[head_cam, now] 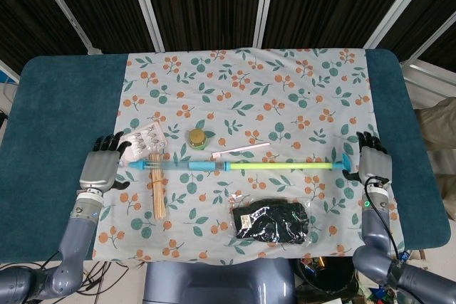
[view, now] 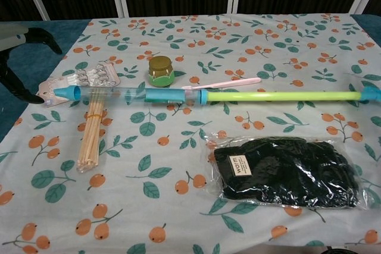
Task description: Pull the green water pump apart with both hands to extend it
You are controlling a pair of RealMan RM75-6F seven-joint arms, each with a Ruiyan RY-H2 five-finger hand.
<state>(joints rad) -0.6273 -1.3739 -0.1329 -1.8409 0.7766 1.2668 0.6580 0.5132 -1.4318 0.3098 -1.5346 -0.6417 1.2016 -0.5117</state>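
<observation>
The water pump lies flat on the flowered cloth, pulled out long. Its clear barrel [head_cam: 171,166] [view: 119,94] with blue ends points left, and the green rod [head_cam: 281,166] [view: 280,96] runs right to a blue end piece [head_cam: 347,164] [view: 370,94]. My left hand [head_cam: 100,169] [view: 18,57] is open just off the barrel's left tip and holds nothing. Just right of the blue end piece, my right hand [head_cam: 373,165] is also open and empty. The chest view does not show the right hand.
A bundle of wooden sticks [head_cam: 157,190] [view: 92,129] lies under the barrel. Behind the pump are a small packet [head_cam: 142,140] [view: 89,77], a gold-lidded jar [head_cam: 197,137] [view: 161,71] and a pink toothbrush [head_cam: 240,149] [view: 223,83]. A bagged black glove pack [head_cam: 271,220] [view: 286,171] lies in front.
</observation>
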